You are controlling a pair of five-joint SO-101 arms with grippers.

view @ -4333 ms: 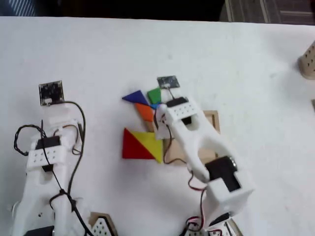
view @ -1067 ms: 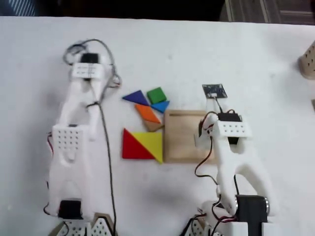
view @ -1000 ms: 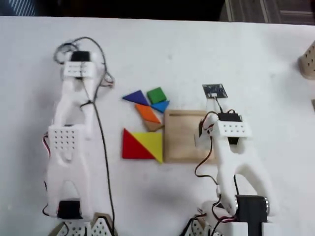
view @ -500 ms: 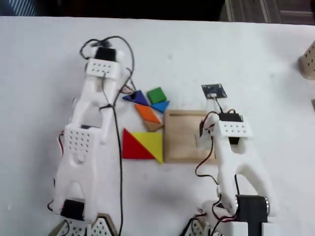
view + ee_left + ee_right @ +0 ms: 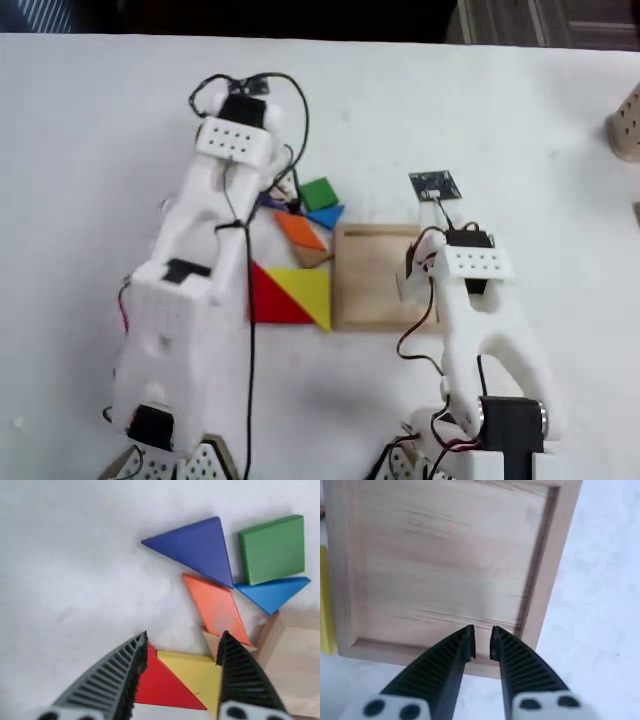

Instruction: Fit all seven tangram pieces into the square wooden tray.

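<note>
First pick, nothing placed. Your left end effector [image 5: 183,640], jaws wide, hangs over the dark blue wooden triangle on the white desk [image 5: 75,580], beside the square wooden tray [image 5: 565,555]. The tray holds nothing. Your right end effector [image 5: 481,632], nearly closed and empty, sits at its rim. Next: descend and straddle one piece.

I see the square wooden tray [image 5: 375,275] lying flat, with all seven pieces outside it. The yellow triangle [image 5: 197,672] and red triangle [image 5: 162,685] touch beside it. Past them cluster a small plain-wood triangle [image 5: 210,644], orange parallelogram [image 5: 216,607], light blue triangle [image 5: 272,594], green square [image 5: 272,547] and dark blue triangle [image 5: 197,547].
</note>
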